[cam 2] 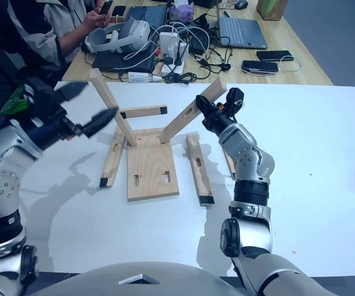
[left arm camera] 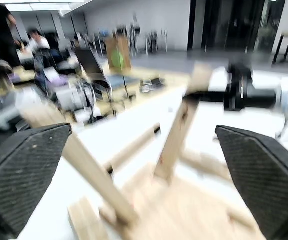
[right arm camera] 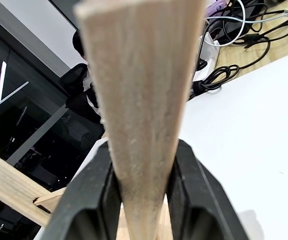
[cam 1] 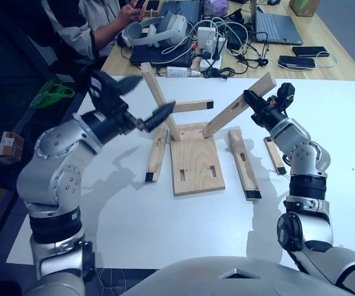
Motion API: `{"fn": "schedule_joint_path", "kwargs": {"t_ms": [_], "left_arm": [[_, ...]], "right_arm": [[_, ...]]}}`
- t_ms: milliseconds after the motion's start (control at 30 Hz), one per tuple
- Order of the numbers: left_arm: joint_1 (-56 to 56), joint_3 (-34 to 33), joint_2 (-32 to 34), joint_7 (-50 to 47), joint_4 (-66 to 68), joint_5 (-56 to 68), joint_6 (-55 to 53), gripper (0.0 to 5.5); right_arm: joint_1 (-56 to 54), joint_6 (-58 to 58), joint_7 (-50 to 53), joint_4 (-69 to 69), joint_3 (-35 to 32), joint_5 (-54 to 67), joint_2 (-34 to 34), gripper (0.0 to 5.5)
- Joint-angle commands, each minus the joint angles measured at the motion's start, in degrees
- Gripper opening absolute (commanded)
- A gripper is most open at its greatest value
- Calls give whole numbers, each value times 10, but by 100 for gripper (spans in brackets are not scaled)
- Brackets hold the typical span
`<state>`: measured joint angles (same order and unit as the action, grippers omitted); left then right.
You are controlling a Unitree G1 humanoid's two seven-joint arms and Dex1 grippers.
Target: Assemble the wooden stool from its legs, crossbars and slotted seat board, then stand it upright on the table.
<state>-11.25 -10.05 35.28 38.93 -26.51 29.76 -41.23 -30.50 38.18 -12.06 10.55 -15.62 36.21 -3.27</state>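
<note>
The slotted seat board (cam 1: 196, 161) lies flat on the white table. Two legs stand tilted in its far edge. The left leg (cam 1: 156, 92) carries a crossbar (cam 1: 193, 105). My right gripper (cam 1: 256, 102) is shut on the right leg (cam 1: 233, 110), high on its upper half; its fingers (right arm camera: 90, 197) clamp the wood (right arm camera: 144, 100). My left gripper (cam 1: 145, 98) hovers open just left of the left leg, pads (left arm camera: 26, 170) wide apart and touching nothing. A loose leg (cam 1: 157, 154) lies left of the board, another (cam 1: 244, 157) lies to its right, and a short crossbar (cam 1: 275, 155) lies beyond that.
A wooden desk (cam 1: 344, 61) behind the table holds laptops, a headset (cam 1: 159, 29), cables and phones. A person sits at its far left. The table's left edge runs near my left arm. Bare white tabletop (cam 1: 183, 228) lies in front of the board.
</note>
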Motion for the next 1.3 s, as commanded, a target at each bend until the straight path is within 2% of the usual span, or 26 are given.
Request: {"fn": "schedule_joint_path", "kwargs": {"t_ms": [33,133,233,500,667,833,933,1167,1300], "left_arm": [[55,81,80,38,12,-70,10,540],[75,157,119,40,47,-150,32,540],[74,195,123,31,81,-202,50,540],[33,220,71,6,122,-244,72,540],[15,219,50,1,115,-248,72,540],[-32,204,-12,-16,99,-220,67,540],[-56,228,-38,-10,104,-220,68,540],[-94,291,-57,17,152,-248,88,540],[-116,320,-47,81,203,-242,95,540]], "right_arm": [[-12,-7,3,-4,30,-39,-18,100],[-19,-19,6,-8,61,-75,-27,100],[-24,-23,19,-13,90,-110,-36,100],[-22,11,45,-52,117,-138,-34,100],[-24,39,75,-70,108,-135,-17,100],[-30,52,130,-70,82,-141,-2,100],[-34,60,164,-66,67,-143,10,100],[-40,87,176,-83,90,-156,12,100],[-42,99,184,-85,85,-155,21,100]]}}
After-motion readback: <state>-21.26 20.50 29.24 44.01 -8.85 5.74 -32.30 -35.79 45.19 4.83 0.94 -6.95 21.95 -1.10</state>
